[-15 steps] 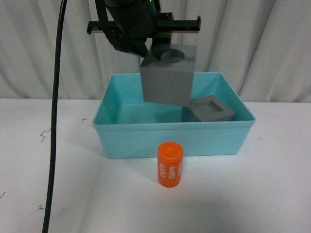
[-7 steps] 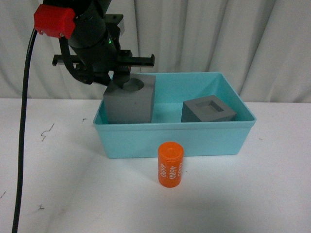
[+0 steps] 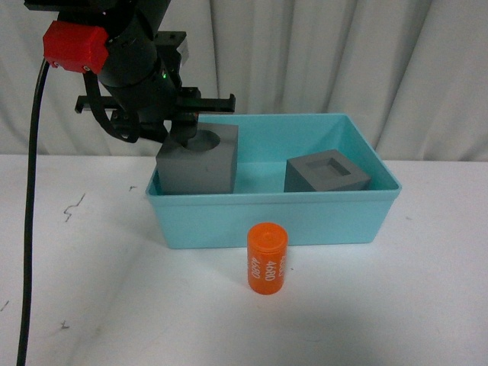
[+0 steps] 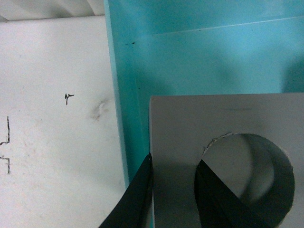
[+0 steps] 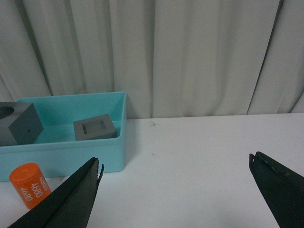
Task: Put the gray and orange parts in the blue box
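Observation:
My left gripper (image 3: 187,137) is shut on the gray cube with the round hole (image 3: 200,161), one finger in the hole and one on its outer side, as the left wrist view (image 4: 173,190) shows on the cube (image 4: 190,133). The cube is still held up at the left end of the blue box (image 3: 267,217). The gray cube with the square recess (image 3: 325,174) rests in the box's right half. The orange cylinder (image 3: 267,258) stands on the table in front of the box. My right gripper (image 5: 175,178) is open and empty over bare table, away from the box (image 5: 95,149).
A black cable (image 3: 32,191) hangs down at the left. White curtains (image 3: 343,53) close off the back. Small black marks (image 3: 72,210) dot the white table left of the box.
My left gripper has carried the round-hole cube from high above the box's middle down and left into the box's left end. Over the last half second it only settled slightly.

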